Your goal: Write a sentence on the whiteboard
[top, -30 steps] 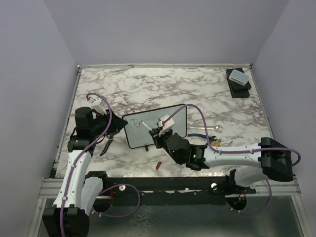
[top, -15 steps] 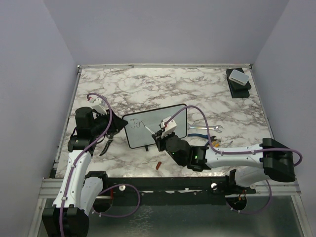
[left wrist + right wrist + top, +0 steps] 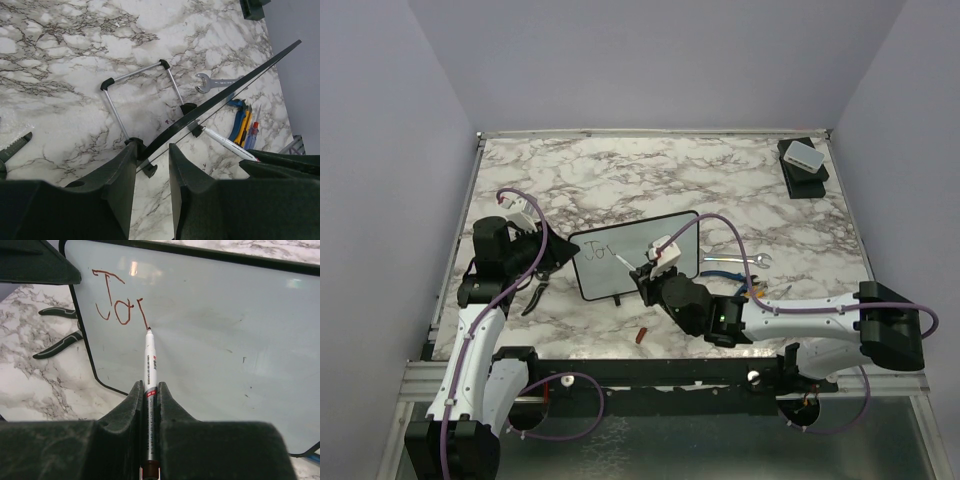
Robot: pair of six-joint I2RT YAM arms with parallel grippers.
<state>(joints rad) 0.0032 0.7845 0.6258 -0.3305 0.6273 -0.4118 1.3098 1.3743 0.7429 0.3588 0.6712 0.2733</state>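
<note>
On the marble table (image 3: 620, 170), left claw (image 3: 151, 150) grips whiteboard (image 3: 210, 325), right claw (image 3: 149, 387) pinches marker (image 3: 150, 360); pliers (image 3: 56, 346) and wrench (image 3: 215, 82) flank it.

Top view looks down from above and behind over the whole worktop (image 3: 720, 180); both wrist views sit close, sharing the whiteboard (image 3: 225, 330)

I have the board (image 3: 605, 272) standing mid-counter (image 3: 720, 180), leaning back on its stand. My left pincer (image 3: 151, 155) straddles its left edge, and pliers (image 3: 535, 290) lie just left of that. My right pincer (image 3: 150, 390) sits in front of the board with the marker (image 3: 150, 362) between its fingers. The marker's tip touches the board just right of the writing (image 3: 117, 300) at its upper left. A wrench (image 3: 740, 261) lies right of the board, and a box (image 3: 804, 160) sits in the far right corner.
</note>
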